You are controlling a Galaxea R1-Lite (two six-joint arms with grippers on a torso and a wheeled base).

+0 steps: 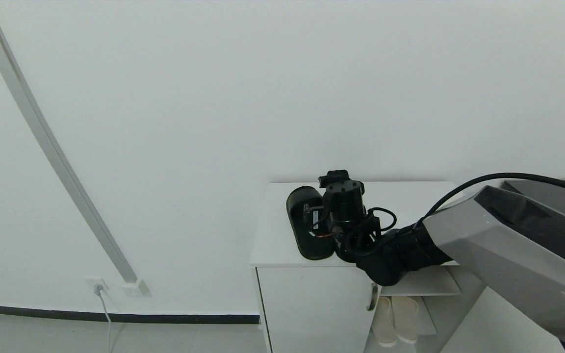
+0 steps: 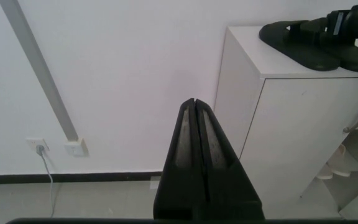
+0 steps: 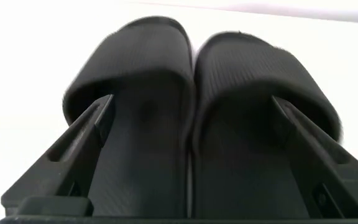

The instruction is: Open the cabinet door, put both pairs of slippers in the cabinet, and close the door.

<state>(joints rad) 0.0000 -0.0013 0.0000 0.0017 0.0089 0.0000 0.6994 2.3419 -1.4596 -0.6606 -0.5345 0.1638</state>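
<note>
Starting close to you, your left gripper (image 2: 194, 106) is beside the cabinet (image 2: 247, 93), out past its left side. Its two fingers are pressed together and hold nothing. Next comes the cabinet front. A white door (image 1: 312, 314) with a handle (image 1: 373, 296) covers the left part. Just right of the handle the cabinet is open, and a pair of white slippers (image 1: 396, 319) sits side by side on a low shelf (image 1: 428, 316) inside. Higher up, your right gripper (image 3: 192, 102) is open around the pair of black slippers (image 1: 304, 223), one finger on each outer side. They are at the cabinet top (image 1: 410, 206), near its front left corner. Behind is a white wall (image 1: 263, 98) with a socket (image 1: 97, 283) down low.
</note>
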